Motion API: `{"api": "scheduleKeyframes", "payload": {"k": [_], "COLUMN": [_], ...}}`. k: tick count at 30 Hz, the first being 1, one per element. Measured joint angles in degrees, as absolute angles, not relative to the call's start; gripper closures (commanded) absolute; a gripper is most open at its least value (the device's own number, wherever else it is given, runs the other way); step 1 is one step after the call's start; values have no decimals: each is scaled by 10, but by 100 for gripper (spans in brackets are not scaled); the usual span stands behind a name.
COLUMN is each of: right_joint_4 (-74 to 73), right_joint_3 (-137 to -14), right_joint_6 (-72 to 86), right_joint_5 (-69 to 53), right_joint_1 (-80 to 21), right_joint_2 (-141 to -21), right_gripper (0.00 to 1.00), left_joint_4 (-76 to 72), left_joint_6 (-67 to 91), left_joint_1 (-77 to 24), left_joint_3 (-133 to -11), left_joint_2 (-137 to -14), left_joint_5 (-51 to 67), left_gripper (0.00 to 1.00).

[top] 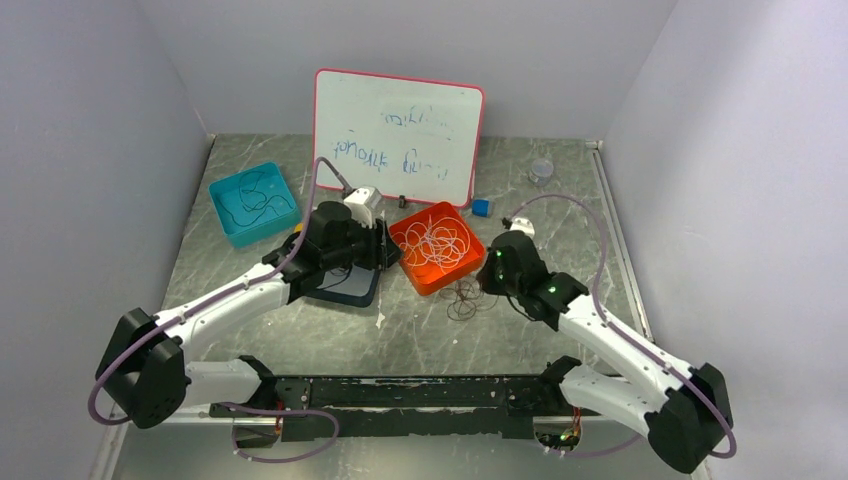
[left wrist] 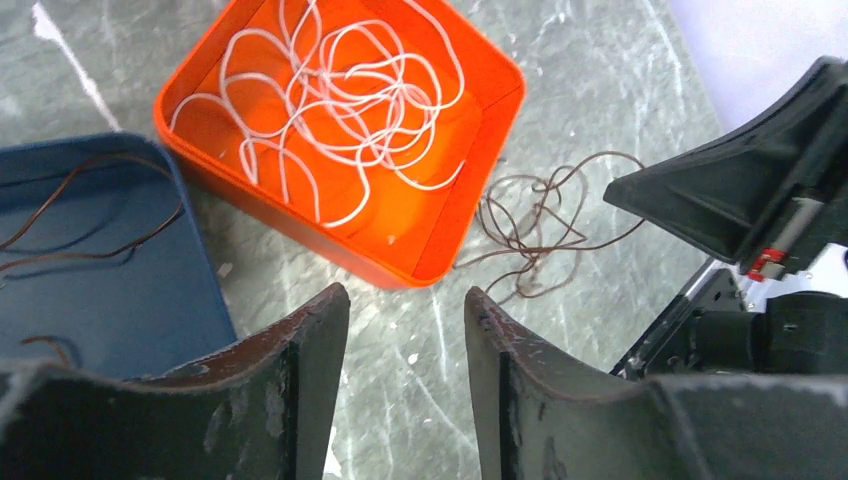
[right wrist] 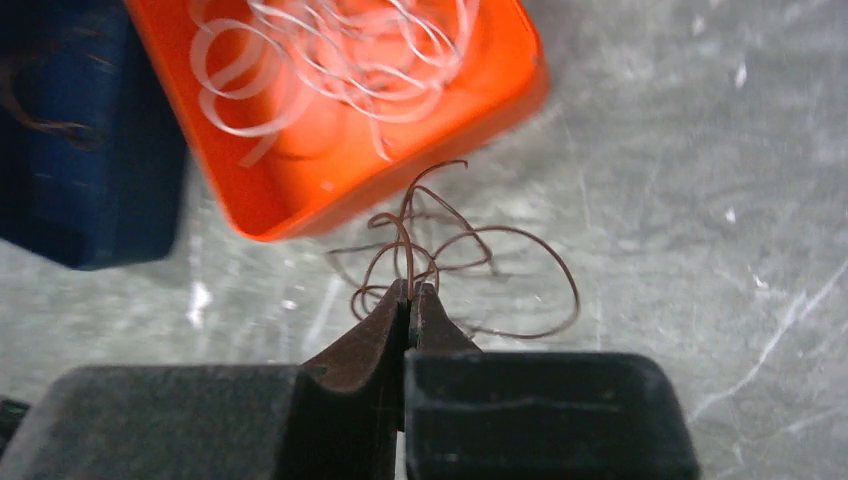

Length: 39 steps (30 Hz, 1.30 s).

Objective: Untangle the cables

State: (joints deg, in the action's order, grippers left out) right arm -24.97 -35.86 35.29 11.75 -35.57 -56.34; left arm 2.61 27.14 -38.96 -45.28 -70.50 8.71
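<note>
A loose tangle of dark brown cable (right wrist: 470, 240) lies on the grey table just right of the orange tray (left wrist: 330, 255). My right gripper (right wrist: 411, 290) is shut on a strand of it at the near side of the tangle. The same brown cable (top: 465, 298) shows beside that gripper (top: 487, 285) from above. White cables (left wrist: 340, 90) lie coiled inside the orange tray. Thin brown wire (left wrist: 90, 215) rests in the dark blue tray (left wrist: 100, 300). My left gripper (left wrist: 407, 295) hangs open over bare table between the two trays, holding nothing.
A teal tray (top: 228, 232) at the back left holds a thin black cable (top: 255, 200). A whiteboard (top: 395, 130) leans on the back wall. A small blue block (top: 481, 207) and a round grey object (top: 541, 168) sit at the back right.
</note>
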Motion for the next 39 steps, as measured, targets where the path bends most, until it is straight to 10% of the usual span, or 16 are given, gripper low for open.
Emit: {"api": "scheduleKeyframes", "payload": {"k": [30, 39], "right_joint_4": [-315, -300], "right_joint_3": [-569, -576], "right_joint_6": [310, 311], "right_joint_5": [20, 21], "right_joint_1": [-356, -356], "right_joint_2": [-455, -444], "right_gripper": [100, 100], "left_joint_4": [-197, -199], "left_joint_6": [294, 295], "left_joint_1": [-496, -506], "left_joint_3": [-500, -502], "left_joint_2": [-825, -838], "left_joint_5": [153, 163], "left_gripper": [36, 58]}}
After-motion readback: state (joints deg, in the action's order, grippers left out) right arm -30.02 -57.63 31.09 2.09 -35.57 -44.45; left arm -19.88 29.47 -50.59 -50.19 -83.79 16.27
